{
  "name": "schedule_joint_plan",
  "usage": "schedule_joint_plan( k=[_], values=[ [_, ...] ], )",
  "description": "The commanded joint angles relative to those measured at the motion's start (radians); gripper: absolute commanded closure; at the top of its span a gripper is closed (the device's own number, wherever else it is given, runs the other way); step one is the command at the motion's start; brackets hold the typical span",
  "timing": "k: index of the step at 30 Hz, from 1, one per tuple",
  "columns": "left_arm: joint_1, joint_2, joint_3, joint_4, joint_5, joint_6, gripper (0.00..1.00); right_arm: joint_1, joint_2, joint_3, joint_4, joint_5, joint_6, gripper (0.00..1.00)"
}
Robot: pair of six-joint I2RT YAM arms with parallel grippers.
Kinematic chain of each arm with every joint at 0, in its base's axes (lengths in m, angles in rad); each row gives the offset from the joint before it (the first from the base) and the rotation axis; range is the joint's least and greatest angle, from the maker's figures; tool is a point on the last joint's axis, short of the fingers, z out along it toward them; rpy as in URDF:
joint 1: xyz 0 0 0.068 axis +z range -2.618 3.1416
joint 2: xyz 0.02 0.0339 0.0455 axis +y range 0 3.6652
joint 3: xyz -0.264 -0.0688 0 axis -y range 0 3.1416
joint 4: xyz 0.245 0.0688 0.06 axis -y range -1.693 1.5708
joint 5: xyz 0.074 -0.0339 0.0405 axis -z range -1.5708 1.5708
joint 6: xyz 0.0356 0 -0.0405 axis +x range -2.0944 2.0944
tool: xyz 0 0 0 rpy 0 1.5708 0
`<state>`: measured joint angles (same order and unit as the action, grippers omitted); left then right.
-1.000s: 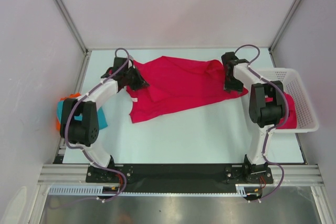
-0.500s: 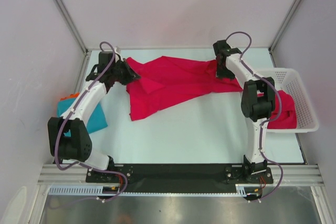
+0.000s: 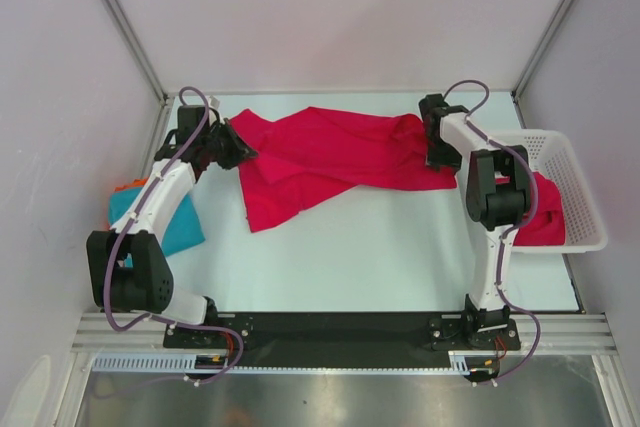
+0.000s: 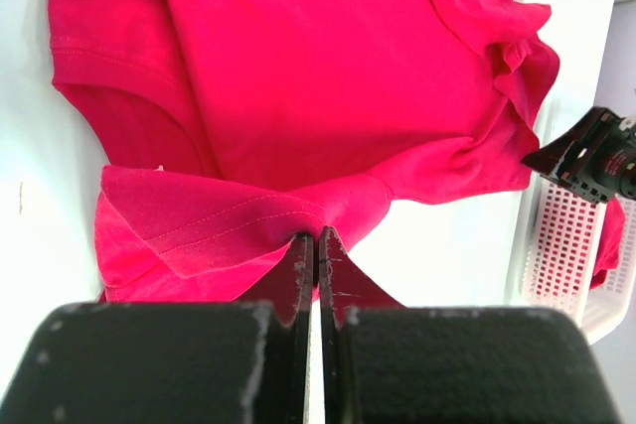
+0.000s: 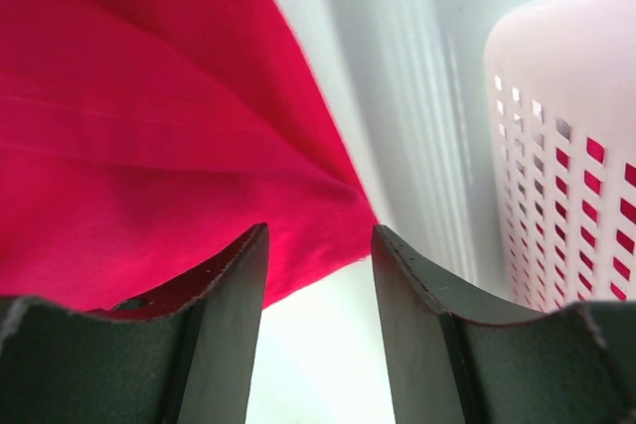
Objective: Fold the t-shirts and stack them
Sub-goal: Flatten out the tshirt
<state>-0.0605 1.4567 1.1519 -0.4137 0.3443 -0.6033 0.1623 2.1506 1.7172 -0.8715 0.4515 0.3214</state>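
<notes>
- Teal t-shirt (image 3: 175, 232) lies at the left edge of the table (image 3: 350, 247).
- Left gripper (image 4: 316, 242) clenched on the crimson t-shirt (image 3: 330, 152), spread across mid-table.
- Right gripper (image 5: 318, 245), jaws apart, over its right corner.
- Basket (image 3: 580, 187) holds a second crimson shirt (image 3: 545, 225).

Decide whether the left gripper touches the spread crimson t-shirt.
Touching. In the left wrist view, the left gripper pinches a fold of the crimson t-shirt, jaws shut.

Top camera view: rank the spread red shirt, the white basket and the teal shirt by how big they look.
1. spread red shirt
2. basket
3. teal shirt, though the left arm hides part of it
</notes>
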Motion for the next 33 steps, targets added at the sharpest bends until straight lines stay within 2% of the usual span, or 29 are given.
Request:
schedule_joint_plan(
  k=[1,8,20,22,23,25,26,28,33],
  values=[
    [0.005,-0.03,-0.006,0.019,0.01,0.019,1.0,-0.007,-0.08,-0.066,0.029,0.039,-0.002,0.49],
    [0.008,-0.033,-0.014,0.024,0.019,0.019,1.0,-0.027,-0.133,-0.197,0.077,0.035,-0.001,0.48],
    [0.011,-0.052,-0.008,0.015,0.032,0.023,1.0,-0.049,-0.054,-0.208,0.132,0.01,-0.015,0.5],
    [0.013,-0.052,-0.006,0.015,0.03,0.025,1.0,-0.05,-0.035,-0.206,0.137,-0.005,-0.018,0.53],
    [0.013,-0.055,-0.004,0.012,0.03,0.027,1.0,-0.049,-0.032,-0.211,0.144,-0.013,-0.021,0.59],
    [0.016,-0.058,-0.003,0.009,0.032,0.027,1.0,-0.049,-0.032,-0.225,0.152,-0.045,-0.025,0.75],
    [0.016,-0.062,-0.001,0.007,0.032,0.028,1.0,-0.049,-0.037,-0.231,0.158,-0.059,-0.028,0.89],
    [0.018,-0.065,-0.001,0.007,0.035,0.028,1.0,-0.049,-0.047,-0.246,0.164,-0.083,-0.028,1.0],
    [0.021,-0.082,0.022,-0.017,0.036,0.033,1.0,-0.04,-0.138,-0.278,0.181,-0.117,-0.035,1.0]
  ],
)
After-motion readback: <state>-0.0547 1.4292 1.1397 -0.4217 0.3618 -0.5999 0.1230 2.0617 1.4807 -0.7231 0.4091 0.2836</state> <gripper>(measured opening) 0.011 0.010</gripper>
